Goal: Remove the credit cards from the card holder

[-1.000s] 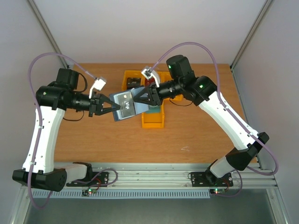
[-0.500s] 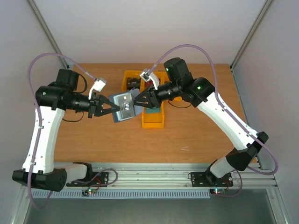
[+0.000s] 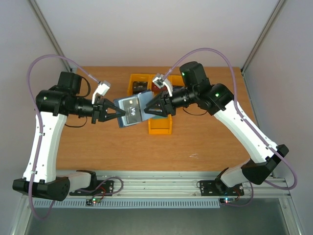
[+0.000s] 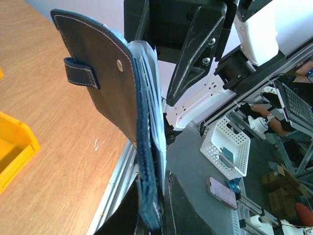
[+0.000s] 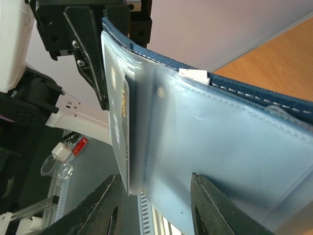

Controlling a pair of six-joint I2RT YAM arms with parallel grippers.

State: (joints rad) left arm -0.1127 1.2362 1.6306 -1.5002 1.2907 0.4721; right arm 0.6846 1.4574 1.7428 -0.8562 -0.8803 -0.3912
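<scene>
Card holder (image 4: 107, 83) clamped aloft in closed left pincer (image 3: 117, 114); VIP credit card (image 3: 132, 111) not yet out of sleeve; right pincer (image 3: 147, 109) open astride holder's edge; pull yet to do.

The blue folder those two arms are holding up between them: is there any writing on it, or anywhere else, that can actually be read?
"Vip": white letters on the dark credit card in the open folder, seen from the top camera.
Gold marks on that card in the right wrist view: seen too edge-on to read.
The card holder, dark outer cover: a strap and a snap, no writing.
Things in the background of the left wrist view: too small to read.
</scene>
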